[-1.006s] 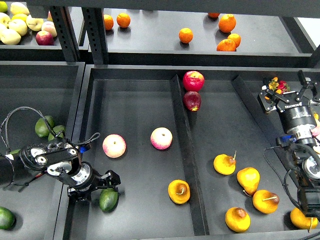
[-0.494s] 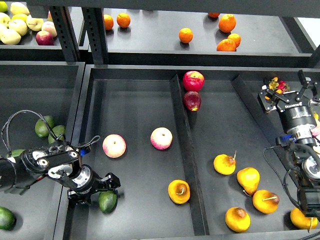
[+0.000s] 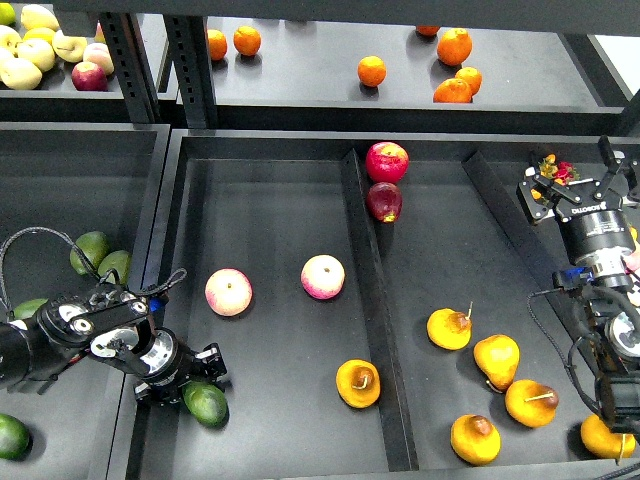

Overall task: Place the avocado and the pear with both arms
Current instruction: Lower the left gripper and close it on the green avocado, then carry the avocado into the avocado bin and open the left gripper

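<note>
At the tray's front left corner, the avocado [image 3: 205, 403] lies touching the left gripper [image 3: 197, 378]; its fingers blur together, grip unclear. Right gripper [image 3: 577, 186] spread, far from the pear [image 3: 358, 383].

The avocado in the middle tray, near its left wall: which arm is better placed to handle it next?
The left arm. Its gripper is right at the avocado, low by the tray's left wall. The right gripper is raised at the far right, across the divider, with nothing in it.
</note>
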